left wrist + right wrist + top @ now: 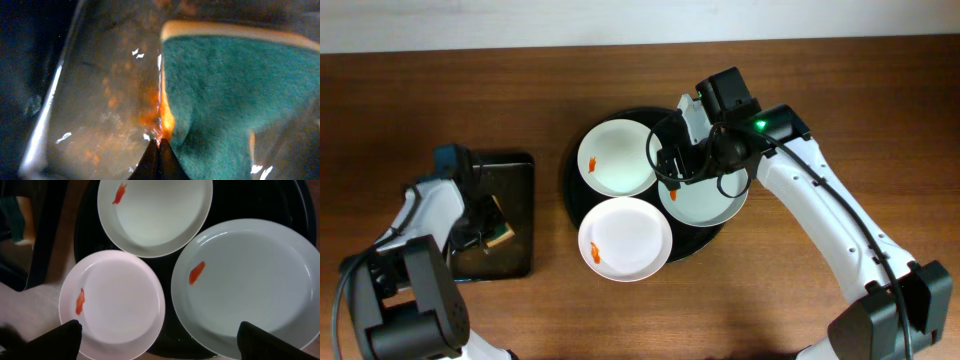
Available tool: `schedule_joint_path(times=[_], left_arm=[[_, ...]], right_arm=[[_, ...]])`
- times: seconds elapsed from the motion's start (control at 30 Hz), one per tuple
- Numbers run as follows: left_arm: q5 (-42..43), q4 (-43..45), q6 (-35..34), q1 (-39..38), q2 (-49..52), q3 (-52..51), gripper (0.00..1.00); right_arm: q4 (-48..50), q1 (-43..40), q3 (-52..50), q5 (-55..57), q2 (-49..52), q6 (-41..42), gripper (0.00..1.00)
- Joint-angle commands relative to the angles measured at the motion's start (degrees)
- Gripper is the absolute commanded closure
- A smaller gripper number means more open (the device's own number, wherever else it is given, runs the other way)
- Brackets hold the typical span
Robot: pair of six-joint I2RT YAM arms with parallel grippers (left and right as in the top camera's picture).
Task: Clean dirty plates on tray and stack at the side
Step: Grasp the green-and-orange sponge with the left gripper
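Observation:
Three white plates lie on the round black tray (570, 190): one at the back left (620, 155), one at the front (628, 235), one at the right (708, 205). Each has a small orange smear. My right gripper (672, 165) hangs open and empty above the tray, between the back-left and right plates. The right wrist view shows all three plates (155, 215) (112, 305) (250, 285) below the spread fingers (160, 345). My left gripper (485, 225) is over the rectangular tray. Its fingers (159, 150) are shut, tips at the left edge of a green sponge (235, 100).
The smaller rectangular black tray (515, 175) stands at the left with the green and yellow sponge (501, 233) in it. Its floor (100, 100) is wet with orange smears. Bare wooden table surrounds both trays.

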Motion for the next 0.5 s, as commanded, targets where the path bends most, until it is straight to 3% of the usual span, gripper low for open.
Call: schedule_joint_path(times=[0.0,0.07,0.1,0.2,0.23,0.37,0.47], left_arm=[[2.3,-10.1,0.9,-0.2,-0.9,12.4,0.82],[2.3,-11.6,0.9,-0.2,-2.3,14.1,0.67],[2.3,-11.6,0.9,-0.2,-2.3,14.0,0.67],[2.0,-7.6,-1.2,-0.2,-2.1,8.1,0.97],[2.0,-4.8,-2.4,-0.2,-2.0,5.3,1.0],[1.8,9.7,-5.9,-0.2,-1.5,-8.2,1.0],[1.8,17.5,-7.0,-0.2,-1.5,-12.7,1.0]], right_arm=[[0.0,-0.1,0.2,-0.2,-0.4,0.5,0.0],[-0.1,-0.1,0.2,-0.2,-0.4,0.5,0.0],[0.0,-0.1,0.2,-0.2,-0.4,0.5,0.0],[0.0,-0.1,0.2,-0.2,-0.4,0.5,0.0],[0.0,-0.1,0.2,-0.2,-0.4,0.4,0.0],[0.0,-0.1,0.2,-0.2,-0.4,0.4,0.01],[0.0,-0.1,0.2,-0.2,-0.4,0.5,0.01]])
